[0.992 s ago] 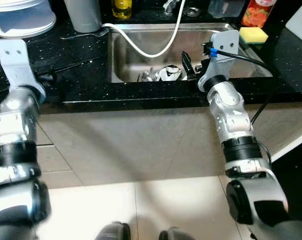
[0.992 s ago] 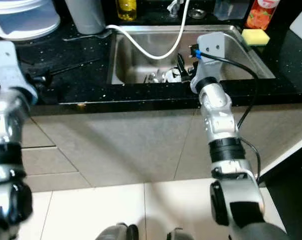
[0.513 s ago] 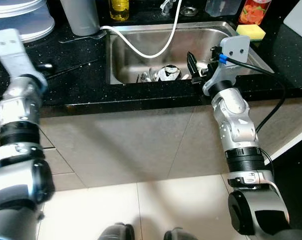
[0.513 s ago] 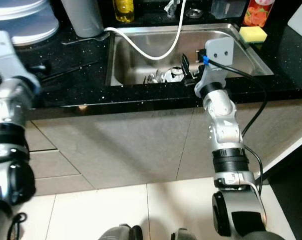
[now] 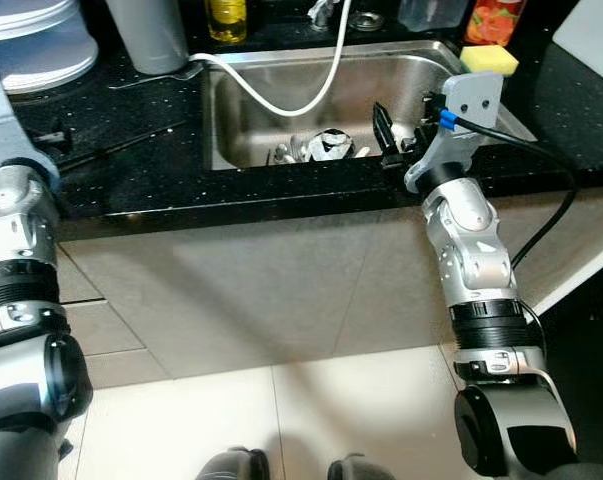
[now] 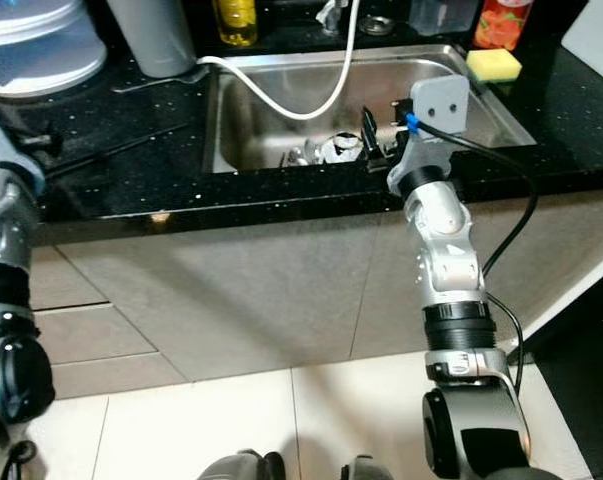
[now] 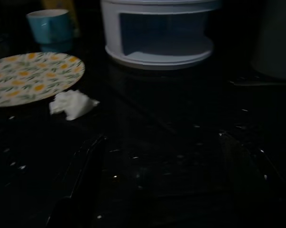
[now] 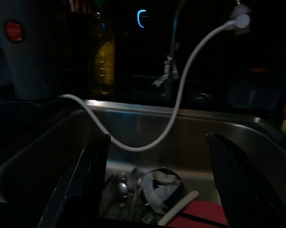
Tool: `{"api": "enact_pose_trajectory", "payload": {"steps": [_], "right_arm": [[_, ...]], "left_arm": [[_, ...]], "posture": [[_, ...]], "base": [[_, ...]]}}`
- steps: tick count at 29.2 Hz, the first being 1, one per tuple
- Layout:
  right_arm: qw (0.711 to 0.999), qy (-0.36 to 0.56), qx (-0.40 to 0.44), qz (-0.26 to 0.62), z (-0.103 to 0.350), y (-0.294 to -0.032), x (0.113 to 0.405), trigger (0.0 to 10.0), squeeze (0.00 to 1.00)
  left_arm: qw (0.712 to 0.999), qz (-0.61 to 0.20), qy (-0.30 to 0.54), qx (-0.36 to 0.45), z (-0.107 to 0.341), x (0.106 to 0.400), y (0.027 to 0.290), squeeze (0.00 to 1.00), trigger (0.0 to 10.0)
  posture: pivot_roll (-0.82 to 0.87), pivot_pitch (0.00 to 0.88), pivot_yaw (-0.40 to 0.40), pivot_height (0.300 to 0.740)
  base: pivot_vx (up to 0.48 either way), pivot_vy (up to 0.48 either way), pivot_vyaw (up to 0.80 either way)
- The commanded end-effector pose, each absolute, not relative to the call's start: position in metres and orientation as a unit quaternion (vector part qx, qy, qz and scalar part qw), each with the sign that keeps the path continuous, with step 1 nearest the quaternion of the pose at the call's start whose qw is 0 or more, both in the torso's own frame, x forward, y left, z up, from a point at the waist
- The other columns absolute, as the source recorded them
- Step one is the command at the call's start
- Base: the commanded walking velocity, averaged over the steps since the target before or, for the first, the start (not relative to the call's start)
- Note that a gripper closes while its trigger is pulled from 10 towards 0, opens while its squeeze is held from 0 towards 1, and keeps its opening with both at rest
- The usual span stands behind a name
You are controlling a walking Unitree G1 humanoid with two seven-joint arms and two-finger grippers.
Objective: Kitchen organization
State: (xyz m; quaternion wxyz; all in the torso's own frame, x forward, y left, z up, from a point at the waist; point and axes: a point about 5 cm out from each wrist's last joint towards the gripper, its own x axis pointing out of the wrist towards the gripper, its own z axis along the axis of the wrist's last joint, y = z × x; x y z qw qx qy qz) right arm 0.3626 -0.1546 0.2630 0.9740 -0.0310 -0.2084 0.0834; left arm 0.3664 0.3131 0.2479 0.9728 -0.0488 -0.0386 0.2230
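Left eye view: your right gripper [image 5: 391,135] hangs over the front rim of the sink [image 5: 281,75], upper centre, fingers spread. Cutlery [image 5: 286,153] lies in the basin, its long axes pointing away from you, beside a crumpled foil-like piece [image 5: 326,145]. A white hose [image 5: 301,100] loops across the open basin. A sponge [image 5: 488,60] sits at the upper right.

Left wrist view: your left gripper [image 7: 166,185] hovers over the dark counter [image 7: 180,118], fingers spread. A floral plate [image 7: 31,76] and white wad [image 7: 72,104] lie upper left.

Right wrist view: spoons [image 8: 126,183] lie between the spread fingers [image 8: 86,175].
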Motion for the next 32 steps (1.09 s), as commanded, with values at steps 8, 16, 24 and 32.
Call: {"api": "enact_pose_trajectory", "payload": {"steps": [8, 16, 24, 32], "right_arm": [[0.976, -0.200, -0.030, 0.083, 0.258, -0.158, 0.352, 10.0, 0.00], [0.978, -0.193, -0.036, 0.067, 0.255, -0.166, 0.343, 10.0, 0.00], [0.979, -0.188, -0.036, 0.063, 0.254, -0.168, 0.339, 10.0, 0.00], [0.980, -0.187, -0.037, 0.063, 0.257, -0.169, 0.339, 10.0, 0.00]], "left_arm": [[0.960, 0.218, 0.001, -0.173, 0.233, 0.370, 0.322, 0.00, 10.0], [0.965, 0.133, 0.038, -0.224, 0.232, 0.386, 0.300, 0.00, 10.0], [0.971, 0.021, 0.084, -0.225, 0.216, 0.397, 0.254, 0.00, 10.0], [0.969, -0.046, 0.126, -0.208, 0.196, 0.398, 0.214, 0.00, 10.0]], "posture": [[-0.01, 0.164, 0.094, 0.740], [-0.04, 0.192, 0.116, 0.740], [-0.05, 0.199, 0.122, 0.740], [-0.05, 0.186, 0.118, 0.740]], "base": [[0.000, 0.000, 0.00], [0.000, 0.000, 0.00], [0.000, 0.000, 0.00], [0.000, 0.000, 0.00]]}}
